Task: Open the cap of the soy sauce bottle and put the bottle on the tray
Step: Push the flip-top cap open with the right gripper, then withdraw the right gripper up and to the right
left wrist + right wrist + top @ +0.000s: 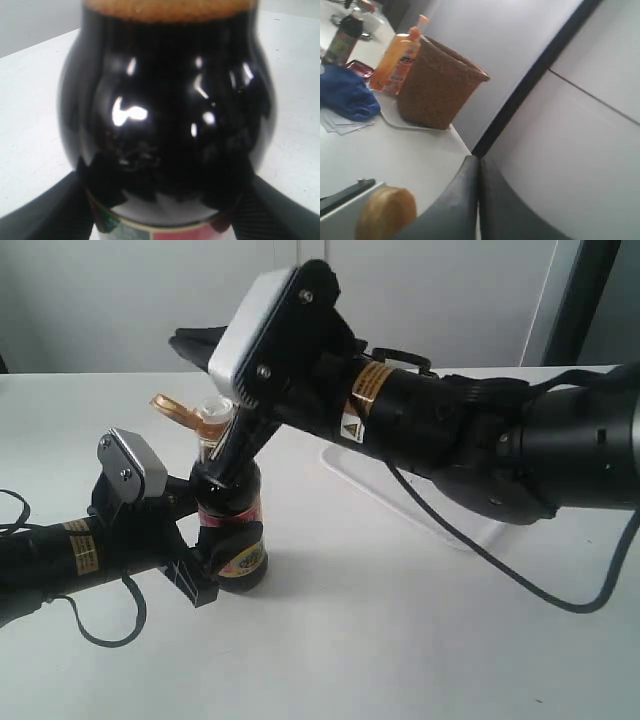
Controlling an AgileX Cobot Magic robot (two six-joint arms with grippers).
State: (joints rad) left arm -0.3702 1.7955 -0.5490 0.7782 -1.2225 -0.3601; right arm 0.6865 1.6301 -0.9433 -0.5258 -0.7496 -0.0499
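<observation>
The soy sauce bottle (232, 530) stands upright on the bench (380, 640), left of centre, clamped by the left gripper (205, 555). Its cap (180, 408) is flipped open. The right gripper (479, 200), fingers pressed together, hovers above. The tray (400, 502) lies right.

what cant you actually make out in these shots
- Tray: exterior view, mostly hidden behind the right arm.
- Right pincer: base cut off by the right wrist view's edge.
- Soy sauce bottle: fills the left wrist view, blurred; label cut off.
- Cap: flipped open; spout partly hidden by the right pincer.
</observation>
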